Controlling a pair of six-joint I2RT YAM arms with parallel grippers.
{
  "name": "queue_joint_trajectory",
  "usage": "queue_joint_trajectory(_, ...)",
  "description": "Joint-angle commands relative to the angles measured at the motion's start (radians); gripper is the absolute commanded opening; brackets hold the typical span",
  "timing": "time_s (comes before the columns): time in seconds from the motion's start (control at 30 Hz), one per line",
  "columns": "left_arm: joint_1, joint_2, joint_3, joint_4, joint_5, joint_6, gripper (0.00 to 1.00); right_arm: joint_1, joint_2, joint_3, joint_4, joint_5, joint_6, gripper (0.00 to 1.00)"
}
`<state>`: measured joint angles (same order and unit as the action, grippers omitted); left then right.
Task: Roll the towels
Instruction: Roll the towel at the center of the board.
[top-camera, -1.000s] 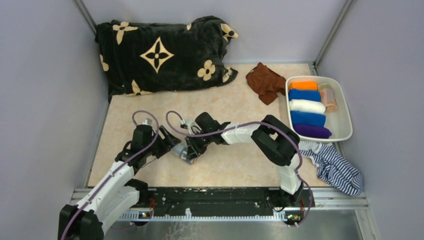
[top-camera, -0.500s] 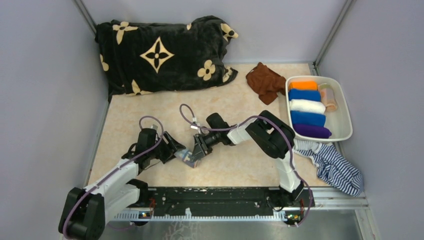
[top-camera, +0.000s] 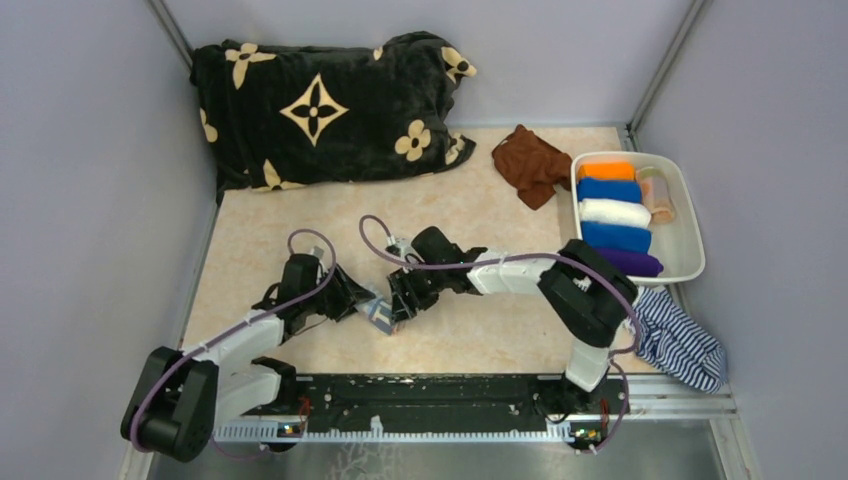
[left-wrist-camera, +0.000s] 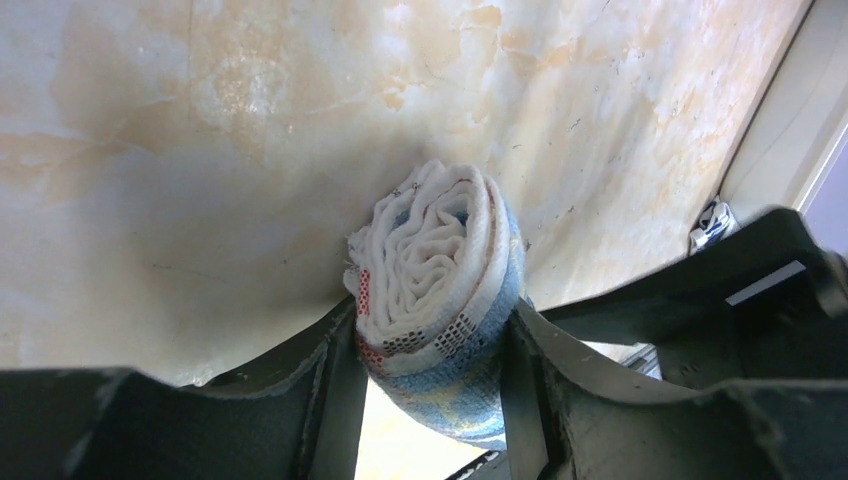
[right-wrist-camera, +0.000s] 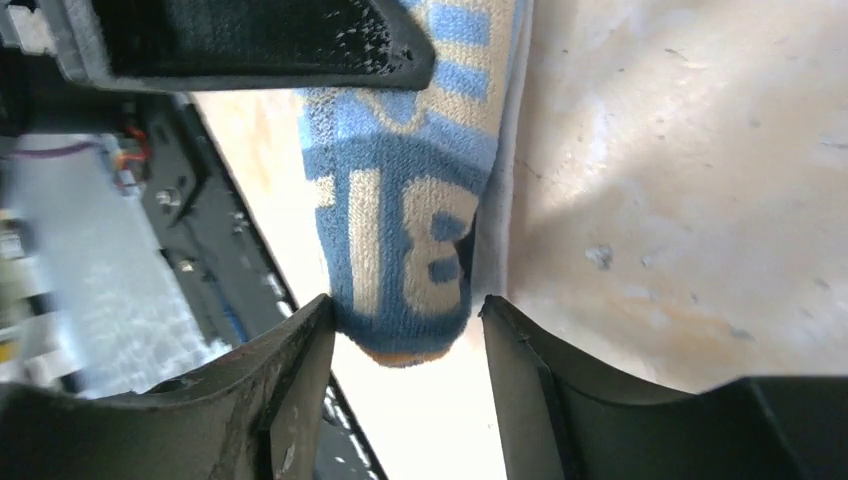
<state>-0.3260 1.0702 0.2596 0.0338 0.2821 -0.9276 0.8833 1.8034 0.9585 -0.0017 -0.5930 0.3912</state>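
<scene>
Swung rightward since a second ago: right arm's elbow (top-camera: 592, 295). Top view: left gripper (top-camera: 360, 304) and right gripper (top-camera: 399, 300) meeting at pale blue-white printed towel roll (top-camera: 381, 317), near black front rail (top-camera: 440, 390). Left wrist: clamped on roll's sides. Right wrist: released, loosely straddling far end. Risk: unrolling or finger collision from crowding. Open beige tabletop (top-camera: 300, 220) behind.

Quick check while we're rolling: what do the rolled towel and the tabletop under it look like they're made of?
The rolled towel looks like soft terry cloth, probably cotton, with a matte finish: fuzzy pile and crumpled white layers show at its end. The tabletop looks hard and smooth, a beige marble pattern, likely laminate or a printed sheet: it has a faint sheen and fine scratches.
</scene>
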Motion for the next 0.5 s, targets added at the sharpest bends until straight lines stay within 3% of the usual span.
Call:
queue_joint_trajectory(0.0, -0.02, 0.047, -0.016, -0.05, -0.06, 0.038, 0.52, 0.094, -0.138, 0.089, -0.261, 0.388, -0.176, 0.57)
queue_joint_trajectory(0.2, -0.045, 0.085, 0.004, -0.049, -0.072, 0.037, 0.52, 0.242, -0.174, 0.208, -0.342, 0.7, -0.261, 0.63)
queue_joint_trajectory(0.47, -0.053, 0.087, 0.005, -0.045, -0.079, 0.036, 0.53, 0.364, -0.013, 0.31, -0.328, 0.88, -0.307, 0.64)
